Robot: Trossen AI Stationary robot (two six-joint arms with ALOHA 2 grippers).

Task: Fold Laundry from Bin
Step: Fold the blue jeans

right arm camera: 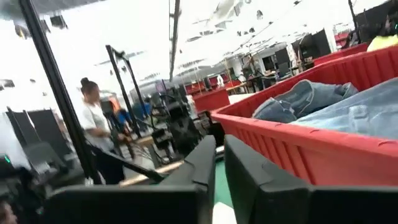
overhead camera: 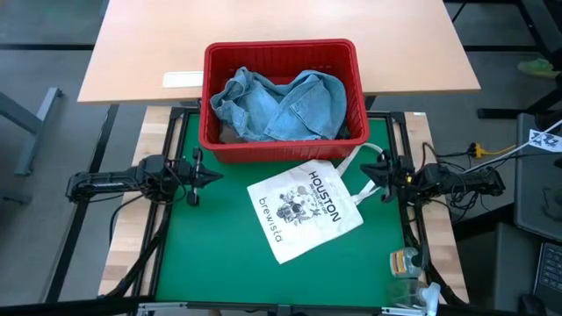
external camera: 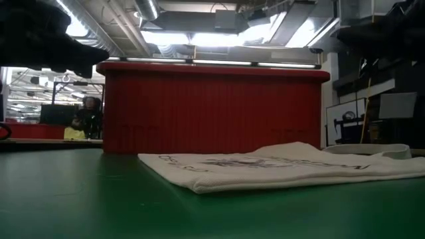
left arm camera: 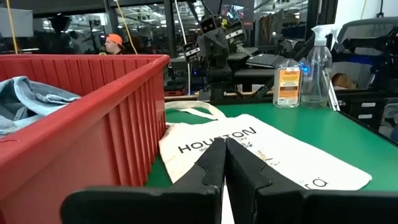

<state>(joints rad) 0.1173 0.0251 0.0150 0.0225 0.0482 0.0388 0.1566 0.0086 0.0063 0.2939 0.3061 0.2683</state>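
Red bin (overhead camera: pixel 281 53) at the far edge of the green mat (overhead camera: pixel 219 272), pushed up against the wooden table (overhead camera: pixel 263 22) beyond it, probably so both arms can reach in from either near corner. Holding the laundry inside: 1 light blue denim garment (overhead camera: pixel 281 105) heaped and crumpled on top, filling most of the bin; some darker cloth visible beneath.

Lying flat in the middle of the mat, just near of the bin: white tote bag (overhead camera: pixel 303 211) printed "HOUSTON", turned at an angle, handles trailing to the right. Not laundry, yet occupying the spot where folding would likely happen.

Parked at the left edge of the mat, level with the bin's near-left corner: left gripper (left arm camera: pixel 224 163), clenched on nothing, pointing across the tote.

At the right edge, beside the tote handles: right gripper (right arm camera: pixel 219 163), fingers parted by a narrow gap, empty, facing the bin wall. Seemingly ready for a first reach into the denim; nothing lifted yet.
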